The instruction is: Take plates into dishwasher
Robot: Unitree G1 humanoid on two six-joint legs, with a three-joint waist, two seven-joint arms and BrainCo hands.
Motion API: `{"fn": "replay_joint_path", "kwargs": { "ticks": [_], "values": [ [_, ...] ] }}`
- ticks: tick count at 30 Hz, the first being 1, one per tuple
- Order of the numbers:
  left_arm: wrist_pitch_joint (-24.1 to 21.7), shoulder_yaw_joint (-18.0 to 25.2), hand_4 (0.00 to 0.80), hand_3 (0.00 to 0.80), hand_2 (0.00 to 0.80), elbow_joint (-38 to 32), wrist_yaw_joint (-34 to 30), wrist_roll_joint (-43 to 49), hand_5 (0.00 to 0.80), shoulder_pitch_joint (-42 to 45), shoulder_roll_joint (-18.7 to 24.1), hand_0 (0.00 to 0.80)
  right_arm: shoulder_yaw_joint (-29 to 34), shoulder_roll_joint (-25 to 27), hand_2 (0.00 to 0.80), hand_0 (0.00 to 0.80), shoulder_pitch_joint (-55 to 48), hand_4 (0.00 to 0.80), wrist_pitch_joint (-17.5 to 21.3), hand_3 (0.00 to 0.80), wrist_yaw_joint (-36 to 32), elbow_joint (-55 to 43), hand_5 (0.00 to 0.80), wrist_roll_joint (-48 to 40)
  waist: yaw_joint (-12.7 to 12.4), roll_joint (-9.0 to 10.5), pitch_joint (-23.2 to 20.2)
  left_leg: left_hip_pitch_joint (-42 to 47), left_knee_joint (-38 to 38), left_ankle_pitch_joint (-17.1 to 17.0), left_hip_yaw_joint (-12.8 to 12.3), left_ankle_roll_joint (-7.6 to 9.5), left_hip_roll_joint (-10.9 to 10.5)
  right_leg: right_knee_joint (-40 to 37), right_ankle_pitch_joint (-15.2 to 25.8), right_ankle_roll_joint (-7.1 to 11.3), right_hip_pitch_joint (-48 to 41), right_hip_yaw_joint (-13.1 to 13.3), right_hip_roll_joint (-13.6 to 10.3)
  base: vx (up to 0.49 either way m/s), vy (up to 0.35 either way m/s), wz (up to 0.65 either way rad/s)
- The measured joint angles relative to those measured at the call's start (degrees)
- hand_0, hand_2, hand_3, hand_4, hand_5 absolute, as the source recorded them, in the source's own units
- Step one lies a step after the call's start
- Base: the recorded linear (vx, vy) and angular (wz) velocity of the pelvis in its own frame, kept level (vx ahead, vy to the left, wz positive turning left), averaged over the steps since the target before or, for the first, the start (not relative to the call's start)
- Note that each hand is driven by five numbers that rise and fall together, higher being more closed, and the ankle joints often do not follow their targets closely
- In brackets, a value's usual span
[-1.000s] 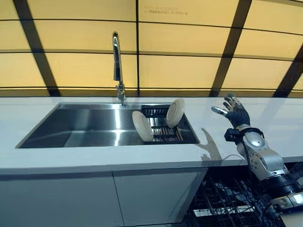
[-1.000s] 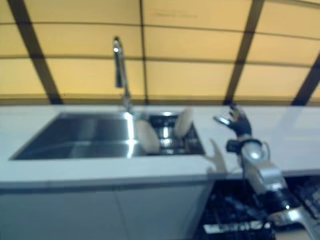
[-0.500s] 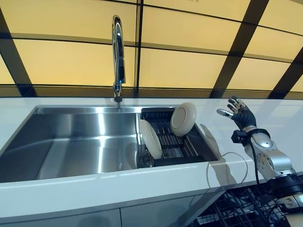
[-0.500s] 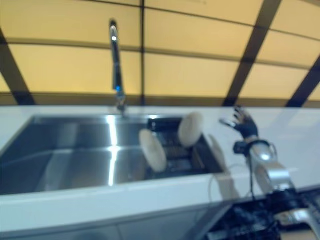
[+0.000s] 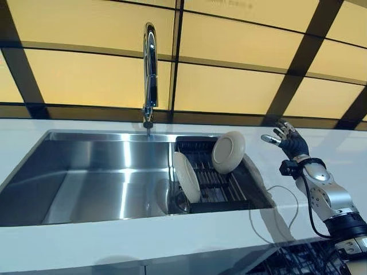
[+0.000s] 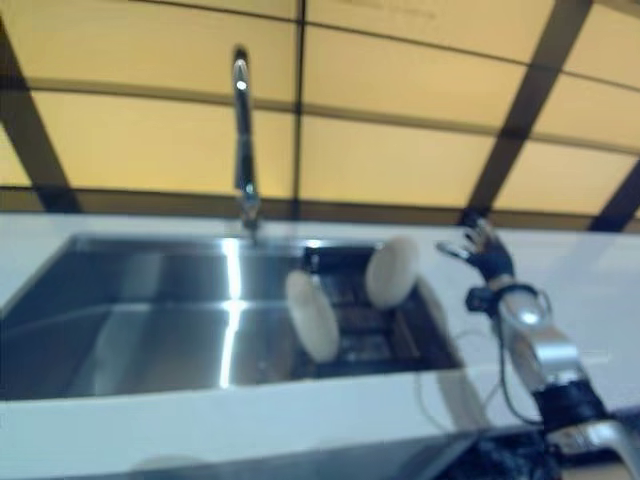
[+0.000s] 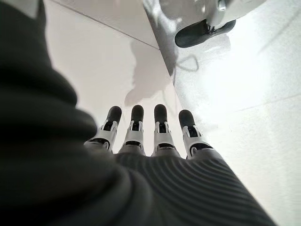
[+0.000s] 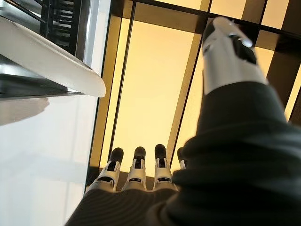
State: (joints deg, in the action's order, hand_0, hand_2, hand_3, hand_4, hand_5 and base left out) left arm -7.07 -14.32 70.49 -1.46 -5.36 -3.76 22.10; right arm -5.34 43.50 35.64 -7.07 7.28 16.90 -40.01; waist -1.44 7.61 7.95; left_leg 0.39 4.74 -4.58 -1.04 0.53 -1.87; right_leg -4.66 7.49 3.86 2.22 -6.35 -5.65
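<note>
Nothing is loaded yet: both plates, one (image 5: 186, 176) and the other (image 5: 228, 152), stand on edge in the dark rack (image 5: 213, 182) inside the sink (image 5: 86, 172). The right hand (image 5: 288, 140) hovers beside the sink with fingers spread and empty. The left hand (image 7: 155, 141), seen only in its wrist view, has straight, empty fingers.

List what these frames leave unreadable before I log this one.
- Lower edge of the front plate: hidden inside the dark rack in the sink, eye views.
- Dishwasher: only rack wires at the eye view's bottom edge; its state is unclear.
- Left hand: seen only in its wrist view.
- Right hand is open, touching neither the front nor the rear plate.
</note>
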Motion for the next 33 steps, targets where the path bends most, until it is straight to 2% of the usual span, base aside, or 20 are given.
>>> {"fn": "replay_joint_path", "kwargs": {
  "ticks": [4, 8, 17, 29, 33],
  "values": [
    [0.10, 0.04, 0.000, 0.000, 0.000, -0.99, -0.30, 0.04, 0.000, 0.50, -0.70, 0.000, -0.09, -0.06, 0.000, 0.000, 0.17, 0.000, -1.55, 0.000, -0.14, -0.01, 0.000, 0.03, -1.02, -0.12, 0.06, 0.28, 0.00, 0.50, 0.37, -2.07, 2.33, -0.24, -0.46, -1.27, -0.53, -0.55, 2.62, 0.049, -0.082, -0.03],
    [0.00, -0.20, 0.000, 0.000, 0.000, -3.72, -0.96, 0.05, 0.000, 0.28, -2.01, 0.000, -0.35, -0.12, 0.000, 0.000, 0.18, 0.000, -3.42, 0.000, -0.11, -0.01, 0.000, 0.07, -0.89, -0.67, 0.42, 1.12, 0.05, 0.77, 0.77, -2.74, 3.01, -0.25, -1.04, -2.08, -1.51, -0.90, 3.40, 0.013, -0.057, 0.03],
    [0.07, -0.20, 0.000, 0.000, 0.000, -3.86, -0.79, 0.05, 0.000, 0.34, -2.03, 0.000, -2.40, -0.14, 0.000, 0.000, 0.30, 0.000, -7.20, 0.000, -0.48, 0.01, 0.000, -0.23, -1.11, -1.81, 1.17, 1.06, 0.06, 0.85, 1.23, -2.84, 3.25, -0.26, -1.44, -2.13, -1.73, -1.64, 3.44, 0.003, -0.028, 0.04],
    [0.07, -0.28, 0.000, 0.000, 0.000, -3.86, -0.81, 0.04, 0.000, 0.19, -2.19, 0.000, -4.91, -0.05, 0.000, 0.000, 3.06, 0.000, -13.15, 0.000, -1.60, 3.74, 0.000, -4.52, -1.08, -1.83, 1.18, 1.71, 0.05, 0.87, 1.28, -2.88, 3.28, -0.26, -1.55, -2.30, -2.42, -1.92, 3.49, 0.003, 0.000, 0.00],
    [0.08, -0.42, 0.000, 0.000, 0.000, -3.88, -0.80, 0.02, 0.000, 0.06, -2.20, 0.000, -6.68, -0.09, 0.000, 0.000, 4.60, 0.000, -13.64, 0.000, -1.60, 4.34, 0.000, -4.51, -1.05, -1.84, 1.18, 2.02, 0.08, 0.92, 1.33, -2.92, 3.28, -0.29, -1.66, -2.43, -3.01, -2.02, 3.47, 0.000, 0.000, 0.00]
  ]
}}
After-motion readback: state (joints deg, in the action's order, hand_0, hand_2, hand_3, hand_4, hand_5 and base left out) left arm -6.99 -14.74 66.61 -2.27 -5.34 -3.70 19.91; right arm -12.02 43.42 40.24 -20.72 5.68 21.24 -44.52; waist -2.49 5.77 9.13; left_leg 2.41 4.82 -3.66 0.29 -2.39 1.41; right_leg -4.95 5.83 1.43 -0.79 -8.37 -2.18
